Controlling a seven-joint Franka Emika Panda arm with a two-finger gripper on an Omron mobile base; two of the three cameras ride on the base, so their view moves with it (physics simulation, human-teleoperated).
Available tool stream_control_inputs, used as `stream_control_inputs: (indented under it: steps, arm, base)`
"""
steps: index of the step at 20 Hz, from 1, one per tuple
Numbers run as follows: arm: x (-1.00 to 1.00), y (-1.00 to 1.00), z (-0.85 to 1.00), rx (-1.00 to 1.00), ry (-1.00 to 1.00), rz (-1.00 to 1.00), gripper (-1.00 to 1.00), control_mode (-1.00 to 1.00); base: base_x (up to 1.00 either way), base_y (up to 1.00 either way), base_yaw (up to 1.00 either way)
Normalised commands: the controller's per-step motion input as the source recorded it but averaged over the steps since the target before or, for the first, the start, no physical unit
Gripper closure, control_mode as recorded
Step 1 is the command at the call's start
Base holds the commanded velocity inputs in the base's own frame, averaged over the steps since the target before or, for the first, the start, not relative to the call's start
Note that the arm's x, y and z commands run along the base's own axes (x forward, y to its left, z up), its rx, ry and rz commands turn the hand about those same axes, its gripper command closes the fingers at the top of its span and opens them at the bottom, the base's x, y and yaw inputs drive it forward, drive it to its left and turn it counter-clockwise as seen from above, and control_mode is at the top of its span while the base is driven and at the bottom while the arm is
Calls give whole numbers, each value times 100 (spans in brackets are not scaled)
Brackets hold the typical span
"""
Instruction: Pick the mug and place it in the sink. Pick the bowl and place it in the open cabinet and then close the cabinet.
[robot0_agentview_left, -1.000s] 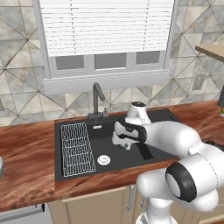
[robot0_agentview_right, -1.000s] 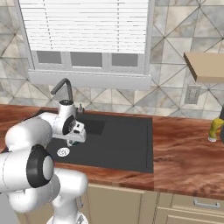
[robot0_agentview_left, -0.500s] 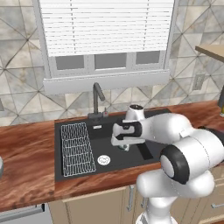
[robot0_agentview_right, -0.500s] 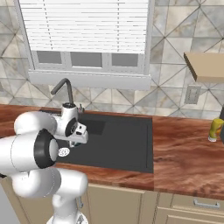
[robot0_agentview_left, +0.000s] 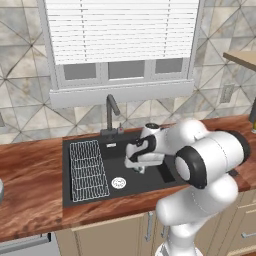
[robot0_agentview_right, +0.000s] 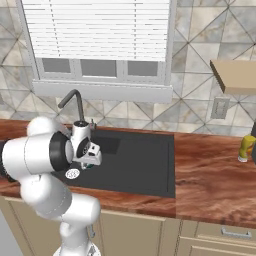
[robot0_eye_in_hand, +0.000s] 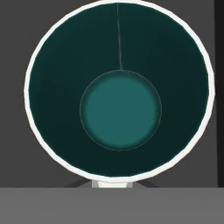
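The mug (robot0_eye_in_hand: 120, 94) hangs low inside the sink (robot0_agentview_left: 165, 175), mouth toward the hand camera: a round cup with a thin white rim and a smooth, dark teal inside with a flat paler bottom. It looks like glazed ceramic, so probably stiff, slick, light enough, and liable to chip if dropped on the hard basin. The rim or wall seems the sensible place to pinch. The pincer (robot0_agentview_left: 139, 167) is clenched on the mug at its near edge. Beside it lie a white wire rack (robot0_agentview_left: 88, 169), a silver drain (robot0_agentview_left: 118, 183) and a dark faucet (robot0_agentview_left: 111, 113), set in a reddish wood-grain surface (robot0_agentview_left: 30, 192).
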Motion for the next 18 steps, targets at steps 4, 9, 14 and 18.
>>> stream_control_inputs:
  steps: [4, 9, 14, 18]
  arm:
    - [32, 10, -26, 0, 0, 0, 100, -100]
    - [34, 10, -28, 0, 0, 0, 100, -100]
    - [34, 0, -29, 0, 0, 0, 100, -100]
    - [38, 4, -31, 0, 0, 0, 100, -100]
  base:
    - [0, 0, 0]
    - [0, 0, 0]
    - [0, 0, 0]
    - [0, 0, 0]
